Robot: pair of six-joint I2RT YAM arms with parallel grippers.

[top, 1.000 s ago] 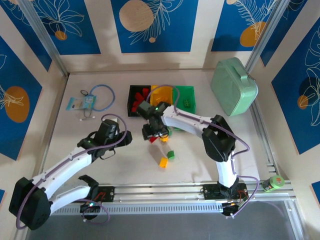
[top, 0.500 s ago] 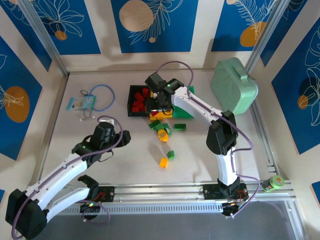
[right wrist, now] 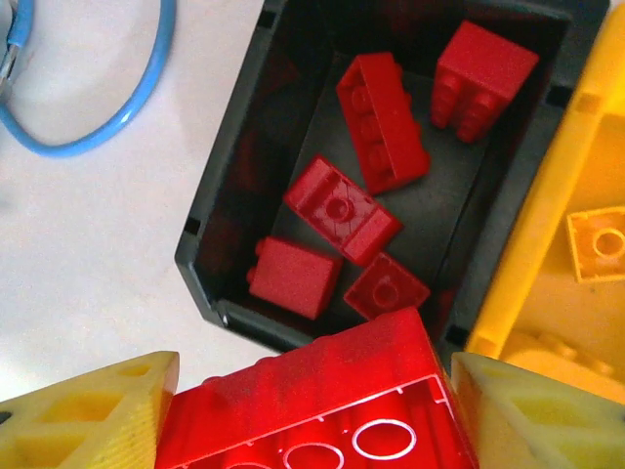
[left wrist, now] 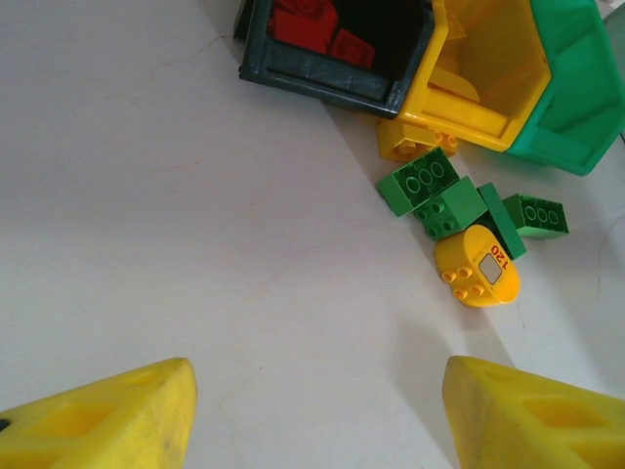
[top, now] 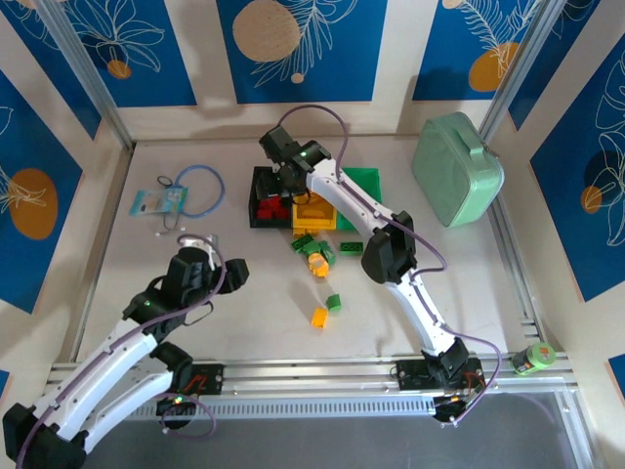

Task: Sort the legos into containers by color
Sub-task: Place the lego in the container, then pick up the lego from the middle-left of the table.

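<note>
- My right gripper (right wrist: 311, 430) is clamping a red brick (right wrist: 322, 391) over the black bin (right wrist: 227, 166).
- Five red legos (right wrist: 381, 122) are lying inside it.
- My left gripper (left wrist: 312, 410) is hovering spread, empty, above the table (left wrist: 146, 195).
- Green and yellow legos (left wrist: 449, 205) are lying by the yellow bin (left wrist: 488, 59).

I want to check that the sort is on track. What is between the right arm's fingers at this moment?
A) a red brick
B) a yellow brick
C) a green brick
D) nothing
A: the right wrist view shows a red brick gripped between the yellow fingers, just over the black bin that holds other red bricks.
</note>
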